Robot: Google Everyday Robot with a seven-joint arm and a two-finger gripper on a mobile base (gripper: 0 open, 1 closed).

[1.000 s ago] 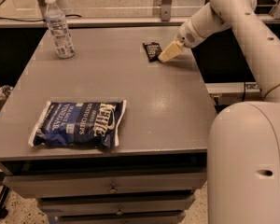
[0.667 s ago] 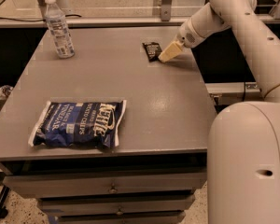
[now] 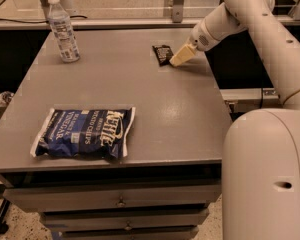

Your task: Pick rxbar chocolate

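Nothing that you can see has shifted since a second ago: the rxbar chocolate (image 3: pixel 162 53) lies where it lay, and the gripper (image 3: pixel 177 58) is at the same spot beside it. You have one bar only, a small flat rectangle in a black wrapper with faint pale lettering that you cannot read from here, lying flat and slightly askew on the far right part of the grey table (image 3: pixel 155 109), near its back edge. Your gripper comes down at a slant from the right, and its cream-coloured tip meets the right edge of the bar at the table top. Whether it is clamped on the wrapper or merely resting against it, you cannot tell. Behind it, the one white arm (image 3: pixel 250 14) bends up and to the right, then drops to the robot's rounded white body (image 3: pixel 265 174) at the near right corner of the table. Well apart from the bar you can count one clear plastic water bottle (image 3: pixel 62 29), upright with a white cap at the far left corner, and one blue Kettle chips bag (image 3: pixel 85 133), lying flat on the near left part of the top and much larger than the bar. Below the top you can see drawer fronts, two of them with small knobs (image 3: pixel 121 202).
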